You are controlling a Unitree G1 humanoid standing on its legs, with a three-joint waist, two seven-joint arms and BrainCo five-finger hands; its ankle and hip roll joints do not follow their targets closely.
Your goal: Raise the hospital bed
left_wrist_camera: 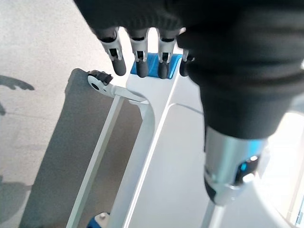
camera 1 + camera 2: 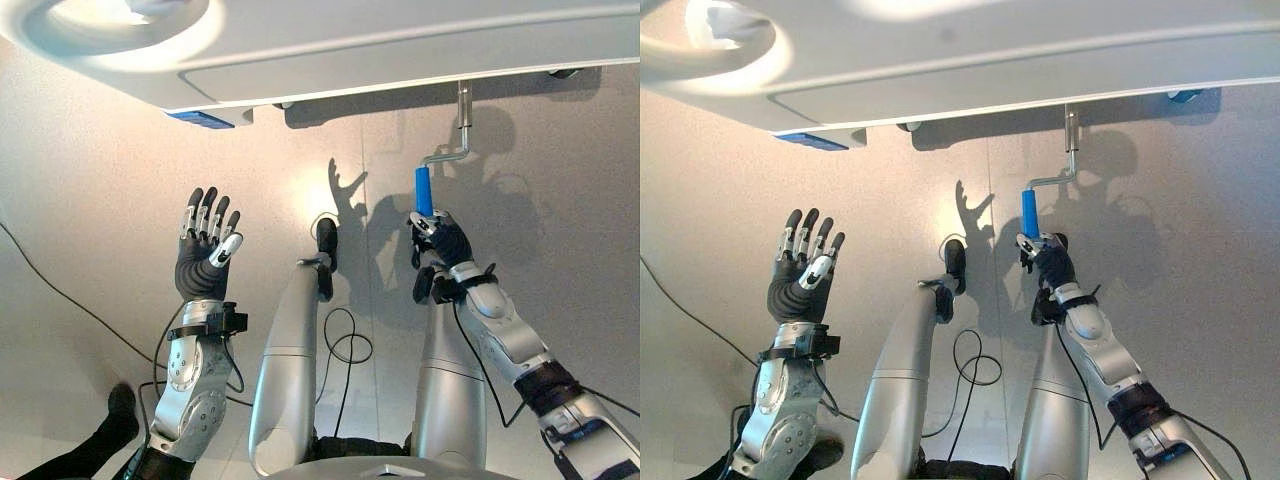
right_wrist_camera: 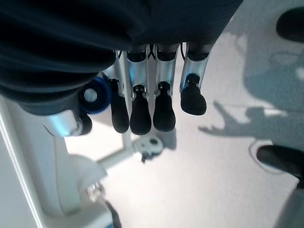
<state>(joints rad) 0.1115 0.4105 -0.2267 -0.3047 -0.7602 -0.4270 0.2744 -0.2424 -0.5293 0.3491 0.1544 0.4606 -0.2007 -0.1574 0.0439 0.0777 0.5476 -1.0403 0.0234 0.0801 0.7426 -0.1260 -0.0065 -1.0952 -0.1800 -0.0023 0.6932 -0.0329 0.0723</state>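
Blue plastic, that's the grip [image 2: 424, 190] on the bent silver metal crank [image 2: 452, 150] hanging below the foot end of the pale grey hospital bed [image 2: 400, 50], and the right robot hand [image 2: 437, 235] is sitting right at its lower end. In the right wrist view the dark-tipped fingers [image 3: 142, 114] are curling in beside the blue grip's round end [image 3: 94, 96], yet whether they are actually clamping on it I cannot tell. That crank looks rigid and steel-stiff, probably turning with steady resistance; the smooth sleeve could slip, so wrapping it mid-length with the thumb opposite seems the sound hold. The left robot hand [image 2: 203, 250] is hovering well apart from the crank, fingers straight and spread, holding nothing. A blue fitting [image 2: 205, 119] is showing under the bed's frame edge. Below it all, the pale speckled floor [image 2: 100, 200] is catching strong light and throwing sharp shadows of the crank and arms.
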